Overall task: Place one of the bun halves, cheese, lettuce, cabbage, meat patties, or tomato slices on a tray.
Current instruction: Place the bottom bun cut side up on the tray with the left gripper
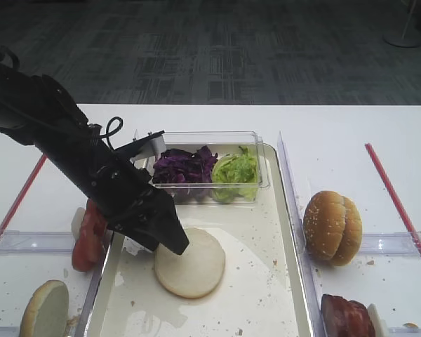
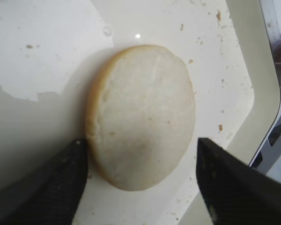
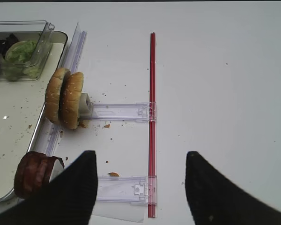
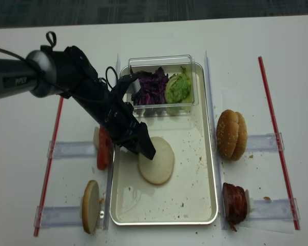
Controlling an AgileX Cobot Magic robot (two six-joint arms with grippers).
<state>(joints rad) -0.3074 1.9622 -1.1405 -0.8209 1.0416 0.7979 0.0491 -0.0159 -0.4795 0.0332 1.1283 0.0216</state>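
One of the bun halves (image 2: pixel 143 103) lies flat on the tray (image 1: pixel 284 281), cream face up. My left gripper (image 2: pixel 140 142) hangs just over it, open, a finger on each side. In the high view that gripper (image 1: pixel 172 242) is at the bun half's (image 1: pixel 193 267) left edge. Cabbage (image 1: pixel 184 166) and lettuce (image 1: pixel 235 172) fill a clear box at the tray's far end. Tomato slices (image 1: pixel 90 235) stand left of the tray, meat patties (image 1: pixel 345 316) right of it. My right gripper (image 3: pixel 140 157) is open over bare table. Cheese is out of view.
Sesame buns (image 1: pixel 332 226) stand on edge right of the tray. Another bun half (image 1: pixel 45 309) stands at the front left. Red strips (image 1: pixel 396 200) and clear plastic rails (image 1: pixel 35 241) lie on both sides. Crumbs dot the tray.
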